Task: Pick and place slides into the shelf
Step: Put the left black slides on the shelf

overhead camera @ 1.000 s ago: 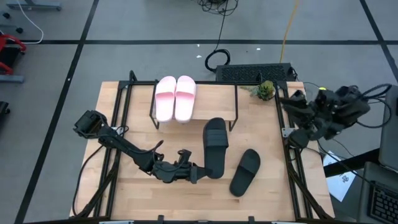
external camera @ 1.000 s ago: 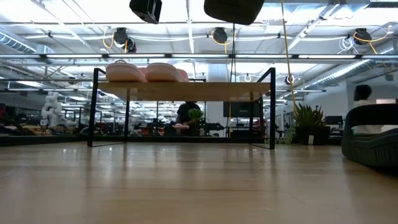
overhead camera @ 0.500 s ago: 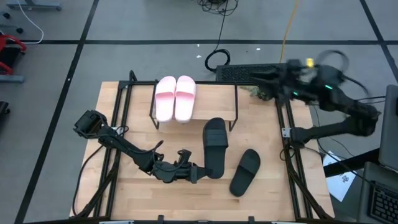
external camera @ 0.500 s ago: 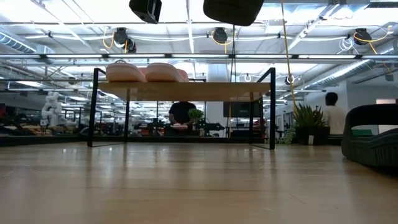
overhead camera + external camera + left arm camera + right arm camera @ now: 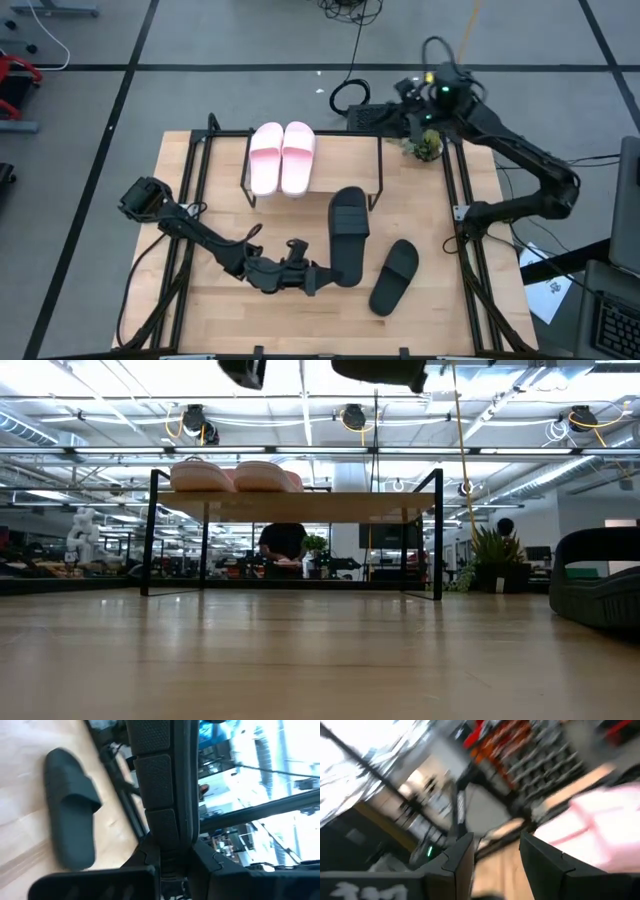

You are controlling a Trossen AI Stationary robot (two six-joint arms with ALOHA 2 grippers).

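The shelf (image 5: 345, 168) stands at the far middle of the table (image 5: 440, 310), its light board on thin black legs; the pink slides (image 5: 282, 157) lie side by side on the left part of that board, touching each other, and in the low view they show as two pale humps (image 5: 235, 476) on top of the rack (image 5: 300, 506); the right part of the board is bare wood.

One black slide (image 5: 347, 236) is held up in the air, lengthwise, just near of the shelf's right end, its far tip close to the front rail; the left gripper (image 5: 318, 278) is raised well over the near middle of the table at that slide's near end, and its fingers are pinched on the slide's end, as the left wrist view shows, where the ribbed sole (image 5: 162, 790) runs straight out from between the two dark fingers (image 5: 95, 882).

The second black slide (image 5: 394, 276) lies free on the table to the right of the first, slanted, well apart from the shelf; it also shows flat on the wood in the left wrist view (image 5: 70, 807).

The right gripper (image 5: 400, 100) is raised beyond the table's far right corner, above a small green plant (image 5: 427, 145); its fingers (image 5: 542, 862) are spread with nothing between them.
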